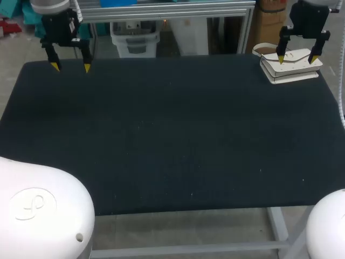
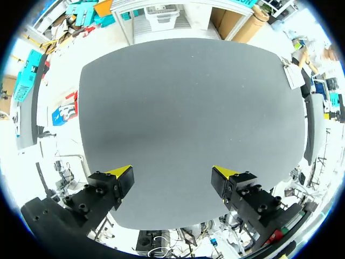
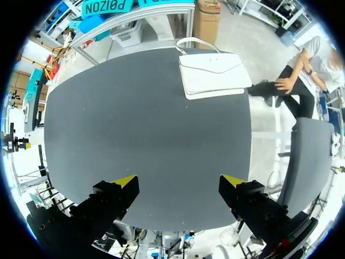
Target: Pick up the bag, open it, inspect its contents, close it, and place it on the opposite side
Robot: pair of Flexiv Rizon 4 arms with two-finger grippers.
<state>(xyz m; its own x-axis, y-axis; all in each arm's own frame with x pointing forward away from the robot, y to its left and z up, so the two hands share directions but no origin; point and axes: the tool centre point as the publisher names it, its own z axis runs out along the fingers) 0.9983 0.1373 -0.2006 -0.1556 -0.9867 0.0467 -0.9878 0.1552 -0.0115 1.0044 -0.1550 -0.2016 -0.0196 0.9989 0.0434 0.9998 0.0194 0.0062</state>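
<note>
Pincers gape empty on both arms, the left pincer (image 1: 70, 67) hanging over 11 o'clock of the desk (image 1: 172, 140), the right pincer (image 1: 297, 58) raised by the white bag (image 1: 291, 69) lying flat at 1 o'clock, likely staged to grasp it.

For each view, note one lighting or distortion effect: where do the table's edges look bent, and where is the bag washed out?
Head view: table edges straight; white bag pale, detail faint. Left wrist view: table edges bow outward, surface without glare. Right wrist view: same bowing; bag's flap shows clearly.
</note>
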